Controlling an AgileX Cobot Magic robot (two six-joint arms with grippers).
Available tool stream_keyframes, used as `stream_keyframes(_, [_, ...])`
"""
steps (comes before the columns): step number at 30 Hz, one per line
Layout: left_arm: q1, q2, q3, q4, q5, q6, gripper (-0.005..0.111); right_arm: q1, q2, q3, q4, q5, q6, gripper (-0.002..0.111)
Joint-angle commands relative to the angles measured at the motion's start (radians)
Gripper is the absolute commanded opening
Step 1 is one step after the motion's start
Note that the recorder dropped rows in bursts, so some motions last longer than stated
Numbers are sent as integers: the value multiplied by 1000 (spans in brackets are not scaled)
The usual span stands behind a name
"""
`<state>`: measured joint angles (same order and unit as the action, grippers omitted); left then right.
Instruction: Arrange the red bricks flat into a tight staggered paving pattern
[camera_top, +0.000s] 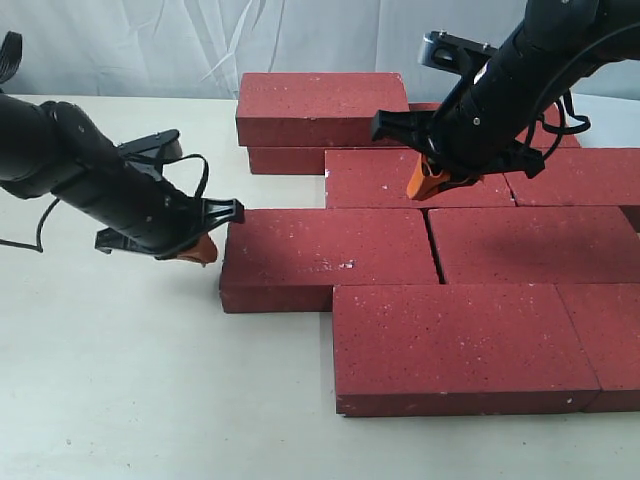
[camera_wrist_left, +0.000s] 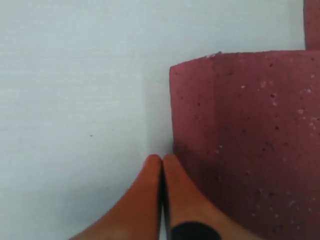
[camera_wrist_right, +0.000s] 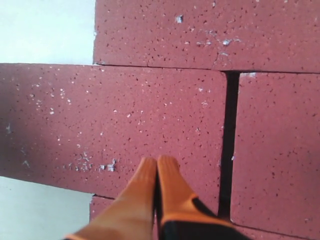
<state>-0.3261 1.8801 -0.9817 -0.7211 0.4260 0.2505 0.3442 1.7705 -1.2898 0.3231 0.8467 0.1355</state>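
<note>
The red bricks are lying flat in offset rows on the white table. The end brick of the second row from the front is jutting out to the left, its long axis running left to right in the exterior view. The left gripper, fingers pressed together with nothing between them, is sitting low just beside that brick's short left face, so the brick is lying straight ahead of its tips. A dark seam is showing between this brick and its neighbour. The right gripper, fingers likewise together and empty, is hanging over the row behind. The left arm is nearer, and a push along the long axis is looking likely to close the seam
</note>
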Motion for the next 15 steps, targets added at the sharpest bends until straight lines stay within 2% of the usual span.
stream_keyframes(1, [2, 35, 2, -46, 19, -3, 0, -5, -2, -2, 0, -9, -7, 0])
stream_keyframes(6, [2, 33, -10, -95, 55, 7, 0, -5, -2, -2, 4, -10, -7, 0])
stream_keyframes(15, [2, 33, -18, -285, 114, 248, 0, -5, 0, -2, 18, -10, -7, 0])
